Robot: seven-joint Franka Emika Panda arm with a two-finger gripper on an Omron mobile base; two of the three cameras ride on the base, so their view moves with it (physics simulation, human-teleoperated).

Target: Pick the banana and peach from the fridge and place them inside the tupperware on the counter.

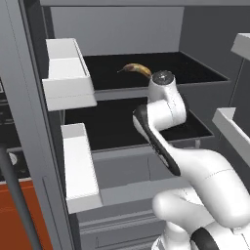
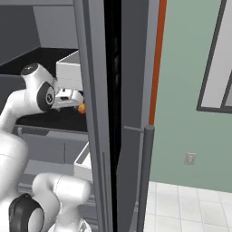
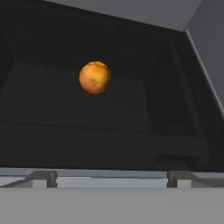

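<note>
The fridge [image 1: 122, 29] stands open in front of me. The banana [image 1: 137, 69], yellow-brown and curved, lies on its upper black shelf. The peach [image 3: 94, 77], a small orange-red ball, rests on the lower black shelf [image 3: 131, 109], a short way ahead of my gripper [image 3: 111, 177]. The fingertips [image 3: 43, 178] are spread wide, with nothing between them. In the right base view the gripper [image 2: 72, 100] reaches into the lower shelf, with the peach [image 2: 82, 108] just past its tip. My own arm hides the hand in the left base view. The tupperware and the counter are out of view.
White door bins [image 1: 68, 73] hang on the left, and another bin [image 1: 234, 124] juts in at the right. Grey drawers [image 1: 122, 224] lie below the shelves. The fridge door's edge [image 2: 97, 113] and long bar handle [image 2: 145, 176] stand close to the arm's right.
</note>
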